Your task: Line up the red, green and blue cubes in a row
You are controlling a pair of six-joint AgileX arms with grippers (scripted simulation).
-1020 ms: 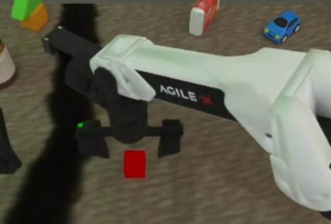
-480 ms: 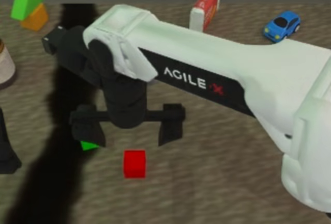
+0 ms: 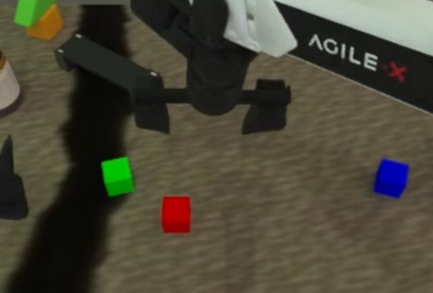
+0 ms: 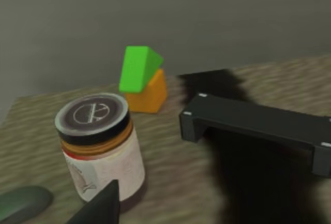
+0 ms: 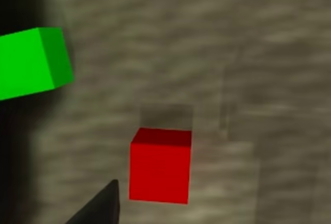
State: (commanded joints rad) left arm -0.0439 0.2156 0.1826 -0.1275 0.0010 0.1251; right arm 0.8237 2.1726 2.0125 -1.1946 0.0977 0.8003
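Right tool (image 3: 212, 114) spread (empty), green cube (image 3: 117, 176) below-left, red cube (image 3: 176, 213) below

My right arm reaches in from the top view's right, its gripper (image 3: 212, 110) hanging with fingers spread wide and empty. My left gripper (image 3: 12, 191) sits parked at the left edge, apparently idle.

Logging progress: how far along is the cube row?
Partly done. The green cube and red cube sit near each other on the table, apart, not squarely aligned. Nothing is in hand: the right gripper hangs open above them, and the left gripper sits at the left edge. Left: bring the blue cube, far right.
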